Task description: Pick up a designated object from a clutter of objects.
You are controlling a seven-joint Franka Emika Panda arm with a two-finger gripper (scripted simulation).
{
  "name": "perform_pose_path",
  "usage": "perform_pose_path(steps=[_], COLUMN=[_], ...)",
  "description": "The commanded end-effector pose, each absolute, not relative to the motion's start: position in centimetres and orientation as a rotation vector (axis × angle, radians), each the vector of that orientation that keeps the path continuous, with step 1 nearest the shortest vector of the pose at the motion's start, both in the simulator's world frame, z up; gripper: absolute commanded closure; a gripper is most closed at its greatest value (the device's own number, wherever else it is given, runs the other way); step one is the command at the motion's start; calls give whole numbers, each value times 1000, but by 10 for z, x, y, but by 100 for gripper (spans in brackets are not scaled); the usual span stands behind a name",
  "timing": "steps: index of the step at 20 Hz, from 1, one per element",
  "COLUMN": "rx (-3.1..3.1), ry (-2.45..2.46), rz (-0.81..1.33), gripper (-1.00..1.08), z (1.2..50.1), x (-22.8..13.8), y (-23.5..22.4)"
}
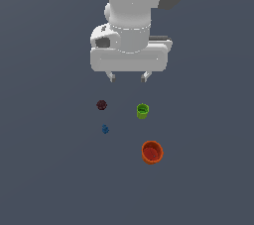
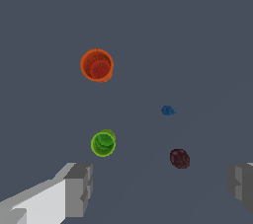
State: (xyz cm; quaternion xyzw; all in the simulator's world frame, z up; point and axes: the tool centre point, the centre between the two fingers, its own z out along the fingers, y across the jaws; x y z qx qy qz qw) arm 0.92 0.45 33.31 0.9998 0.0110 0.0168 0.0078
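The small lime-green cup [image 1: 142,111] stands upright on the grey floor, towards the exterior view's right; in the wrist view [image 2: 103,143] its darker green inside shows. My gripper [image 1: 128,77] hangs open and empty well above the clutter, up and to the left of the green cup in the exterior view. In the wrist view its two fingers [image 2: 79,188] stand wide apart with nothing between them. The larger orange-red cup [image 1: 152,151] [image 2: 97,65], the dark maroon lump [image 1: 101,104] [image 2: 179,158] and the tiny blue piece [image 1: 105,129] [image 2: 167,110] lie apart from one another.
The flat grey floor [image 1: 49,169] holds only these four things. The white arm and hand [image 1: 131,30] fill the upper middle of the exterior view.
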Motion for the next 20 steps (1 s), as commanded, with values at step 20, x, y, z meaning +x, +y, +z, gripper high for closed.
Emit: perform_pose_path(steps=[20], rx=[3130], ry=[26], rz=[-11], gripper=[-92], z=[304], x=[5], y=[20])
